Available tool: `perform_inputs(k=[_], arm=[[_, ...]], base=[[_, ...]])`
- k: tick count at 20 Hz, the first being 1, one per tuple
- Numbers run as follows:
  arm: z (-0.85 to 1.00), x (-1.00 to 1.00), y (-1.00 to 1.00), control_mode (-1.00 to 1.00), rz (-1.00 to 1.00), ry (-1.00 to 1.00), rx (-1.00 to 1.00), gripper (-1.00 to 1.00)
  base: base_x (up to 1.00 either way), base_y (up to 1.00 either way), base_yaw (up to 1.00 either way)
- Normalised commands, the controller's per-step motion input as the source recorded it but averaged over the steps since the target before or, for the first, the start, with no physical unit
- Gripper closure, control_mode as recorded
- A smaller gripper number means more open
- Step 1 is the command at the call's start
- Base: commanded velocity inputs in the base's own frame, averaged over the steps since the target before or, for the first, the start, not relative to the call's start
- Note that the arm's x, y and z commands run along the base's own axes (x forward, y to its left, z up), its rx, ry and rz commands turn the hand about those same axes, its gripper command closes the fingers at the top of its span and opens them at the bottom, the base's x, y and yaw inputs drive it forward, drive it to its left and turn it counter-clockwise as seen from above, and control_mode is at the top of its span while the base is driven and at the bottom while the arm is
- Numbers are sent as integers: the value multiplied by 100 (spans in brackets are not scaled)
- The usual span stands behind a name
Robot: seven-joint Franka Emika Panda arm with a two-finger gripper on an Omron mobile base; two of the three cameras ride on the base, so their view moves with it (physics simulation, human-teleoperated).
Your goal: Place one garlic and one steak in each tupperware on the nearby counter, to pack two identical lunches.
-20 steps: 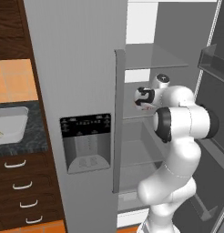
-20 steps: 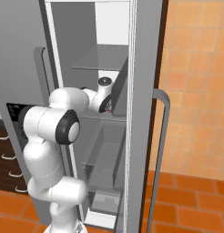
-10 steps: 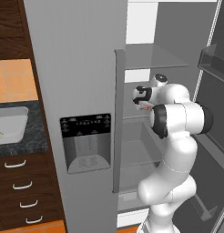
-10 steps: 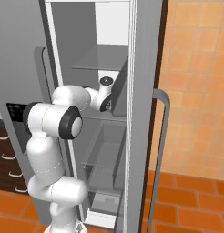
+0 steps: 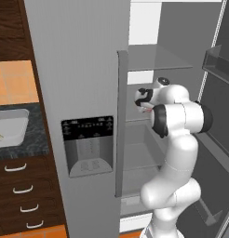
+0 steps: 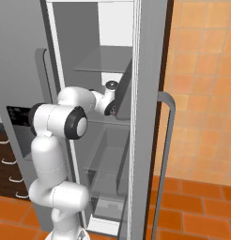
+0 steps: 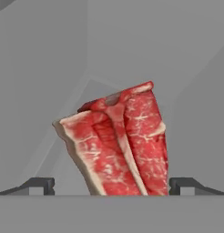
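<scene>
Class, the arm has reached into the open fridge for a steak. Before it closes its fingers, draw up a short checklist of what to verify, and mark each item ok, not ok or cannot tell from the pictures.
1. Gripper open: ok, the fingertips stand wide apart.
2. Steak between the fingertips: ok, in the hand view it sits centred between them.
3. Fingertips not yet touching the steak: ok, a gap shows on each side.
4. Fridge door open beside the arm: ok.
5. Steak lying flat on the fridge shelf: cannot tell.
6. Tupperware ready on the counter: cannot tell.

Arm raised, elbow bent, reaching forward at shoulder height; tool (image 7: 112,185) fingers spread wide.
</scene>
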Motion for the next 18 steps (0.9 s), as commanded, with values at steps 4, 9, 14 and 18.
perform_inputs(k=[4, 9, 14, 18], arm=[[-10, 11, 0, -100, 2, 0, 0, -100], [-17, 0, 0, -100, 2, 0, 0, -100], [-10, 5, 0, -100, 1, 0, 0, 100], [0, 0, 0, -100, 0, 0, 0, 100]], base=[[0, 0, 0], [0, 0, 0], [0, 0, 0], [0, 0, 0]])
